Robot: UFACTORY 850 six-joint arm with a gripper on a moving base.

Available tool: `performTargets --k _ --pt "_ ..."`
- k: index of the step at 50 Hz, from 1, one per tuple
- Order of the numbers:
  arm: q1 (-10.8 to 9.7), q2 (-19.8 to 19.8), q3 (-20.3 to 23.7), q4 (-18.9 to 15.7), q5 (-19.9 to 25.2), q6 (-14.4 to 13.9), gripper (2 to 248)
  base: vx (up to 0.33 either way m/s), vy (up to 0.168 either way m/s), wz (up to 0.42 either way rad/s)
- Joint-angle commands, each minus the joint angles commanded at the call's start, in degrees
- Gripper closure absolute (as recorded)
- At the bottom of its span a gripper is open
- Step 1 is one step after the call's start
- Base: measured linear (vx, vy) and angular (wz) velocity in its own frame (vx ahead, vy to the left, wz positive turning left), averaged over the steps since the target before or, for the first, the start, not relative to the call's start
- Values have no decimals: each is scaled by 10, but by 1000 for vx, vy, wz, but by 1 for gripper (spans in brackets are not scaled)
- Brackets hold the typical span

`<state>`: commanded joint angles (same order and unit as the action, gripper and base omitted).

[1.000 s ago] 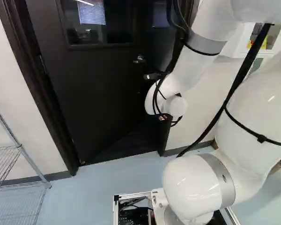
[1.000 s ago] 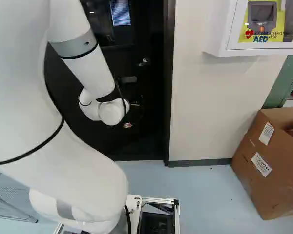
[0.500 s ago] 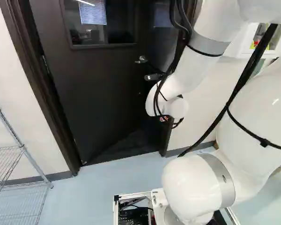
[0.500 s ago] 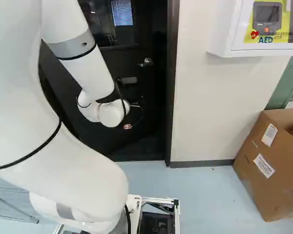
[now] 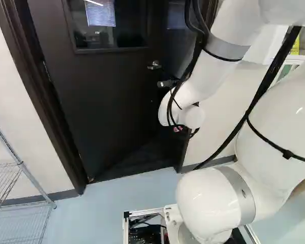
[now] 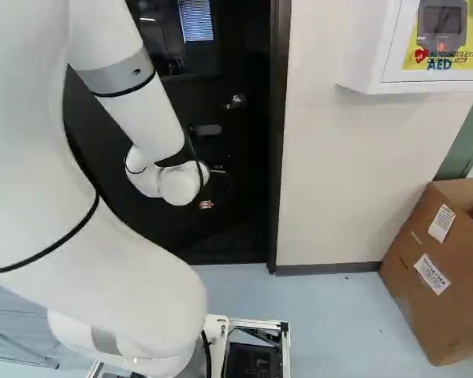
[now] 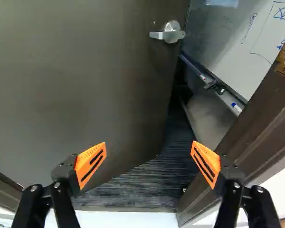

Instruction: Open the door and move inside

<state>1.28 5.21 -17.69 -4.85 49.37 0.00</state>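
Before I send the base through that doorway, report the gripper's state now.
Gripper: open, spread wide in the wrist view, holding nothing.

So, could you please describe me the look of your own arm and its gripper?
My arm is glossy white with rounded joints, and grey bands circle it. Black cables run along the outside, with thin black ties around the arm. The gripper is black; its jaws carry orange, angled pads with dark slots.
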Motion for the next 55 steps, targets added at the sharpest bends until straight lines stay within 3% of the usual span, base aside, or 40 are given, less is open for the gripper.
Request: performTargets --k 20,55 --pt "0 0 0 0 0 0 3 93 37 -29" --pt "0 0 0 0 0 0 3 115 59 -227"
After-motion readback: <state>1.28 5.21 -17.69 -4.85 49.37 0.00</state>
